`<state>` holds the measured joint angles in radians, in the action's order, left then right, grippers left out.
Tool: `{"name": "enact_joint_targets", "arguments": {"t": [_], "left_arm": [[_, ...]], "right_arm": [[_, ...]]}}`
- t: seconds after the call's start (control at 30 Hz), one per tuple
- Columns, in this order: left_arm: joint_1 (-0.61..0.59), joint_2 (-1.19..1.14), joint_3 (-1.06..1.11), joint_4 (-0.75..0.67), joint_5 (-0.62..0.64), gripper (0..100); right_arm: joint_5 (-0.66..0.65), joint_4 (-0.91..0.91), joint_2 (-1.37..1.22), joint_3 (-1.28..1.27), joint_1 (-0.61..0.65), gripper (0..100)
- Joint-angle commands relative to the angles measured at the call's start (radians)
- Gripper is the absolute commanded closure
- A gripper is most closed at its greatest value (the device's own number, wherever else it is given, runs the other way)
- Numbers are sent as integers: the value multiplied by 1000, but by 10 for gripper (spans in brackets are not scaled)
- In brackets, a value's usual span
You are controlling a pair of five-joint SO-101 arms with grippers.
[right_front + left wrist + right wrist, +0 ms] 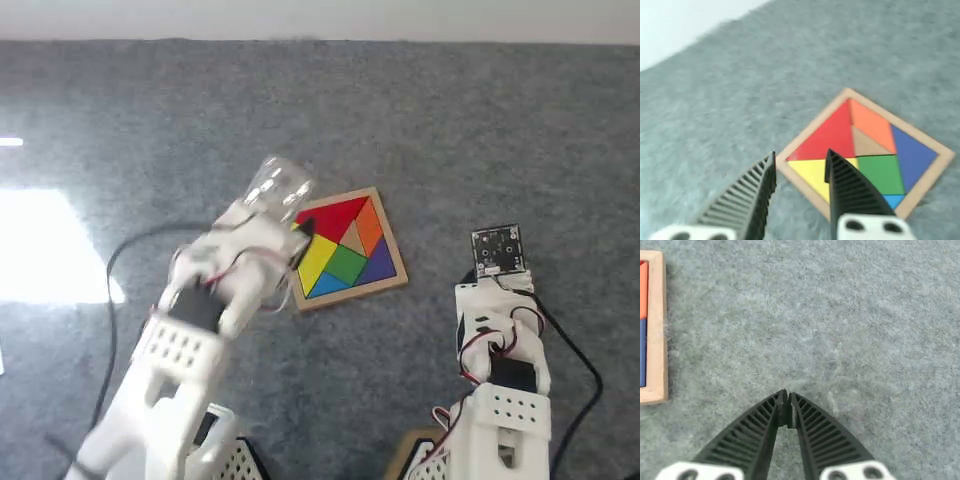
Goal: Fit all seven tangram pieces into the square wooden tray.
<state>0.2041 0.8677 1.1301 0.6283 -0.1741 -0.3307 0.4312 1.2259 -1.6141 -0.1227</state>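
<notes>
Lying mid-table: tray (927, 184), thin wood, likely light, stiff and apt to slide; best taken by its rim. Pieces (345, 250): all seated flush inside. Left gripper (801, 155): jaws apart, at a tray corner. Right gripper (788, 394): jaws together, beside the tray.

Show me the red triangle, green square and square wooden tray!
Red triangle (827, 132), left wrist view, its middle.
Green square (882, 174), left wrist view, its middle.
Square wooden tray (927, 181), left wrist view, its rim.

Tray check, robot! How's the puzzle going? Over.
Left hand open, over the tray corner. Right hand shut, empty, beside it. All seven pieces seated. Nothing blocking.
</notes>
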Motion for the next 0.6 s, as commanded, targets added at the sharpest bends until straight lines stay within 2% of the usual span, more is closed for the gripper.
{"name": "enact_joint_targets", "arguments": {"t": [0.0,0.2,0.4,0.57], "left_arm": [[-66,259,191,-83,-12,848],[-57,489,378,-97,-12,848],[48,666,564,-172,-20,848],[58,710,559,-8,-20,848]], "right_arm": [[-11,-67,19,-3,-5,992],[-11,-114,19,-25,-4,992],[-20,-117,19,-44,45,992],[-207,-94,12,-71,85,992]]}}
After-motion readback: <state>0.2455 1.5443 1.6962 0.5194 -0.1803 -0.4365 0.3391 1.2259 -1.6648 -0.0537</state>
